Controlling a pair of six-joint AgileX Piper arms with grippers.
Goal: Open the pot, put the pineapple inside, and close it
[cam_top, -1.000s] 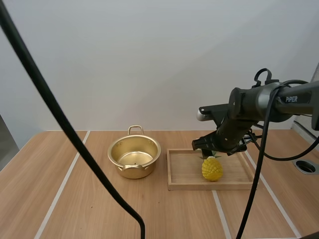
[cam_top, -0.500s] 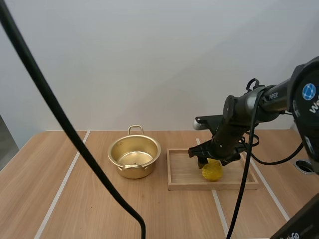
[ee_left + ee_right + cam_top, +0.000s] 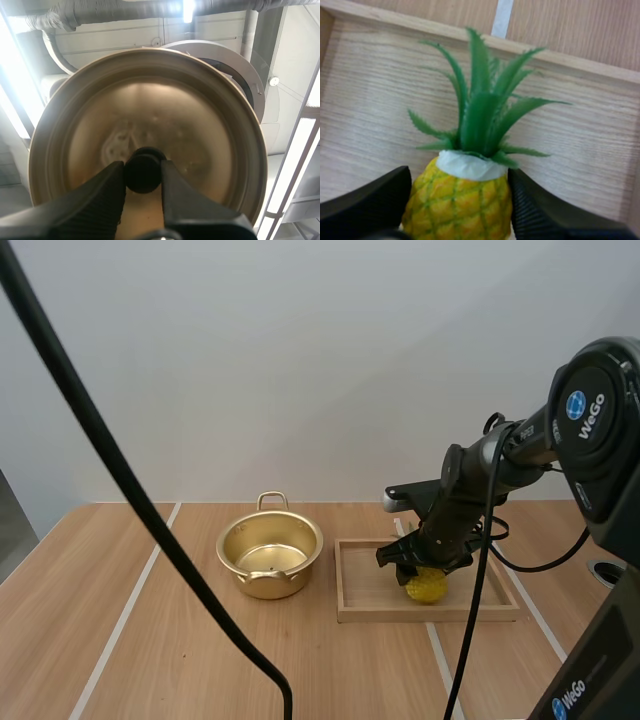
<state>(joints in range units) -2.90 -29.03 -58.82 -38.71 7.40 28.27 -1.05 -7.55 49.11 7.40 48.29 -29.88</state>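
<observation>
In the high view, a round golden metal pot (image 3: pixel 270 556) with a loop handle on its far side stands open on the light wooden surface (image 3: pixel 150 640). Just to its right lies a shallow rectangular wooden tray (image 3: pixel 352 590), and a small yellow toy pineapple (image 3: pixel 428 589) sits in it near the middle. The black right arm (image 3: pixel 500 455) extends from the right edge and bends down over the tray, covering part of the far rim. Its right pincer (image 3: pixel 424 570) sits low on the pineapple and hides the fruit's top, so the hold is hard to make out from here. In the left wrist view, the left pincer (image 3: pixel 143 172) is clamped on a round black knob (image 3: pixel 144 167) at the centre of a round golden metal lid (image 3: pixel 150 110). The ribbed fingers (image 3: pixel 100 200) pinch the knob from both sides and cover the part of the lid's rim nearest them. In the right wrist view, the pineapple lies on its side on the tray's wooden floor, with its green leaves spreading toward the far rim and a white collar between the leaves and the yellow body. The two black fingers (image 3: pixel 365 205) lie against the fruit's flanks with no gap to be seen, so the pincer grips it. The lower part of the fruit is cut off from view, and so are the fingers' roots.
</observation>
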